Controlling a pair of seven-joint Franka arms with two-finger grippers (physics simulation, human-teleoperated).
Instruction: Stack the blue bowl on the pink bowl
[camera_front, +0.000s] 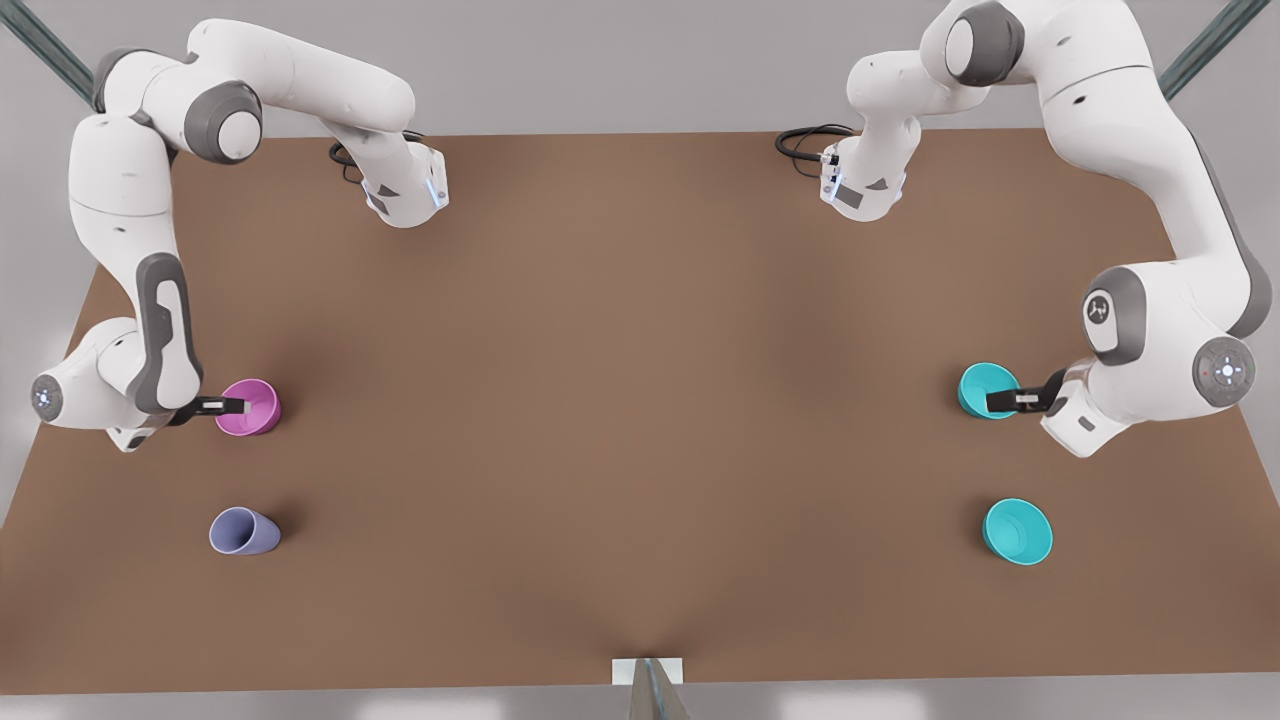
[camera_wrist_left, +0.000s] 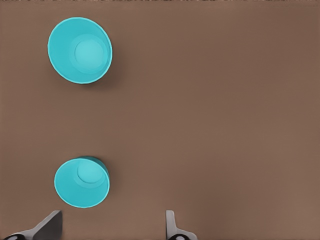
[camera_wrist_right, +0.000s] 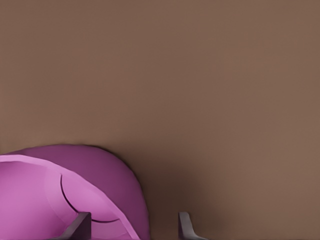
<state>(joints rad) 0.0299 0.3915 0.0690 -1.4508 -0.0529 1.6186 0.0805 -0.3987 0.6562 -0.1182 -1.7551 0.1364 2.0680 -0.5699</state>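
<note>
The pink bowl (camera_front: 250, 407) stands upright at the front view's left and looms large in the right wrist view (camera_wrist_right: 75, 190). My right gripper (camera_front: 228, 406) (camera_wrist_right: 132, 227) is open over its rim, one finger above the inside and the other outside the wall. The blue bowl (camera_front: 985, 388) (camera_wrist_left: 81, 182) sits upright at the front view's right. My left gripper (camera_front: 1012, 400) (camera_wrist_left: 111, 230) is open at that bowl's edge with nothing gripped between its fingers.
A wider, lighter turquoise bowl (camera_front: 1017, 531) (camera_wrist_left: 80, 50) stands nearer the table's front edge, on the right. A lavender-blue cup (camera_front: 244, 531) stands upright at the front left. Bare brown tabletop (camera_front: 640, 400) spans the wide middle between the bowls.
</note>
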